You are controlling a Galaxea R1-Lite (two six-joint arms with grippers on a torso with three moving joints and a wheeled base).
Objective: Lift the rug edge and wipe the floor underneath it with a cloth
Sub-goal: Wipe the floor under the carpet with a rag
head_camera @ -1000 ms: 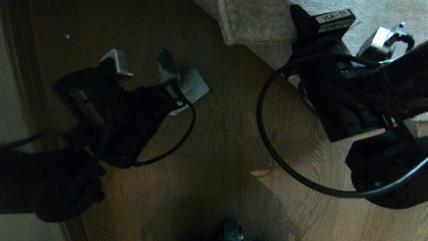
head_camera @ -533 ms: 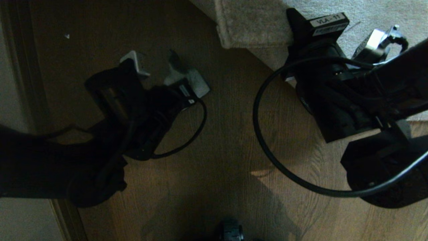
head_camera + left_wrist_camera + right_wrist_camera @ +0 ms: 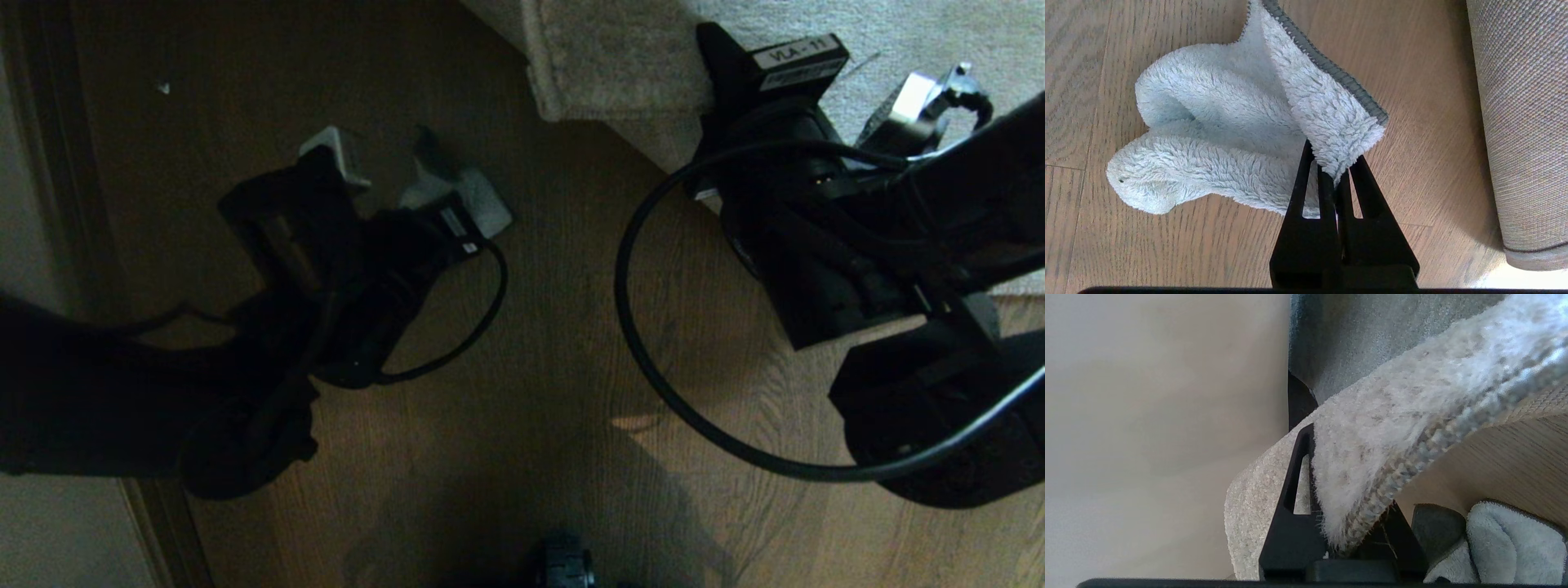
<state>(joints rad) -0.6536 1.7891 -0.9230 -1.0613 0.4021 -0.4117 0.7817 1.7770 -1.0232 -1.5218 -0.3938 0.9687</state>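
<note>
As seen from the head view, one rug edge (image 3: 620, 73) is raised and folded back at the upper centre, its plush grey-beige pile showing above a rounded fold. The right gripper (image 3: 722, 61) sits at that edge, its fingers hidden by the housing in this view. One cloth (image 3: 473, 200) lies on the brown floor (image 3: 555, 327), left of the rug and close to it, with the left gripper (image 3: 445, 204) upon it. Two black cables loop beside the arms, one to each.

From the left wrist view, the cloth (image 3: 1229, 134) is pale, fluffy and bunched into two rounded lobes, with a grey stitched hem along one border. The left gripper (image 3: 1336, 171) has its fingers nearly together, pinching one corner of the cloth. The cloth rests on wood-grain planks (image 3: 1167, 253). The rug's rolled underside (image 3: 1523, 122), a woven backing, lies near.

From the right wrist view, the right gripper (image 3: 1347, 522) has its fingers narrowly set, clamping the rug edge (image 3: 1380, 457); the pile is shaggy, the backing woven. The floor (image 3: 1502, 461) shows beneath the lifted edge, and the cloth (image 3: 1506, 547) lies there.
</note>
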